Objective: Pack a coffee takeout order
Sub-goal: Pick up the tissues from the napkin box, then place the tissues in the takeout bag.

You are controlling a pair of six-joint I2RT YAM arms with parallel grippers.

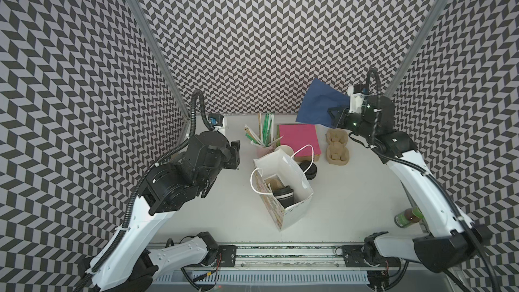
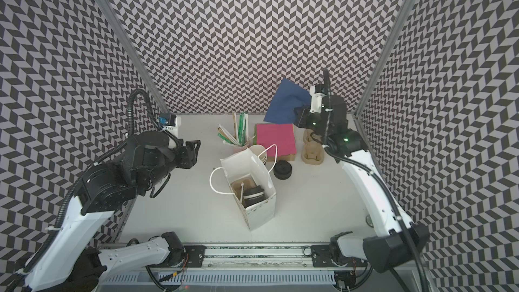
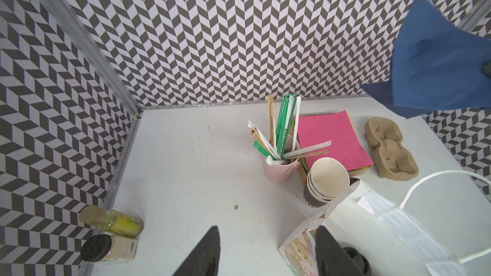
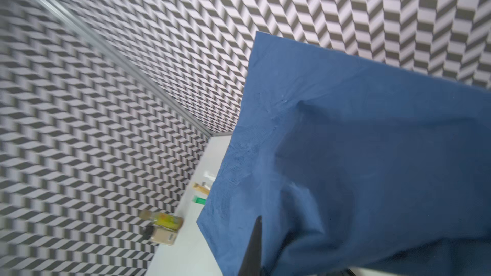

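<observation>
At one o'clock, above the table's far edge: the navy-blue napkin [image 1: 317, 102] is held aloft, clear of the table, pinched at one side with the rest fanned toward the back wall.
Right gripper [image 1: 334, 116]: clamped fully on the napkin's edge; nothing else is gripped.
Left gripper [image 1: 235, 155]: poised at nine o'clock of the bag with the jaws roughly half apart and nothing held. It is near the bag's rim, apparently not touching.
Gift bag [image 1: 292, 169]: stood upright at table centre, mouth open, cord handles flopped outward.
Lidded cup [image 1: 283, 194]: already seated inside the bag, toward its six o'clock end.
Pulp carrier [image 2: 241, 186]: inside the bag, with its free well exposed at the cup's ten o'clock.
Napkin handling: it is judged very light, limp and easily creased or torn. The edge pinch is judged adequate. The loose sheet is likely to catch on the rim, so it is best lowered hanging end first.
Open room: the free gap inside the bag is judged narrow, limited to the carrier's empty well.
Edges: the bag's thin paper walls are easily tipped. The lidless cup stack [image 1: 285, 150] and black lids [image 1: 309, 170] crowd the bag from twelve to two o'clock. The pink napkin [image 1: 299, 139] and spare carriers [image 1: 337, 147] lie near or below the raised gripper. A descent from straight above is judged clearest.
</observation>
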